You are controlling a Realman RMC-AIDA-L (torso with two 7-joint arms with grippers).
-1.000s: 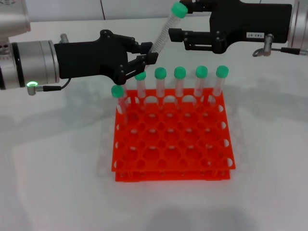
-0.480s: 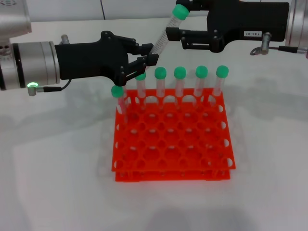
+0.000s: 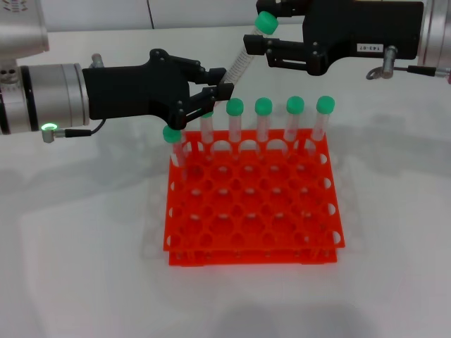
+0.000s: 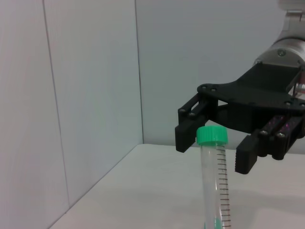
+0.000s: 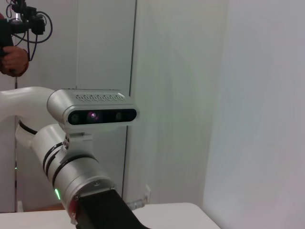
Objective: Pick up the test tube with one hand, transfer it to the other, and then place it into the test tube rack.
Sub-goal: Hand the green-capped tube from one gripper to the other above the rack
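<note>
While six capped tubes [image 3: 263, 120] crowd the rack [image 3: 251, 204], the left pincer [image 3: 215, 86] grips the test tube [image 3: 239, 63] beneath the closing right pincer [image 3: 258, 29].

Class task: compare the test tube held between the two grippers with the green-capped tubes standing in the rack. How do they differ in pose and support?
The held test tube leans at a slant in the air above the test tube rack; the racked tubes stand upright in its back two rows. The left gripper is shut on the held tube's lower end, with the right gripper open around its cap; the racked tubes rest in holes, untouched. All share green caps and clear bodies.
</note>
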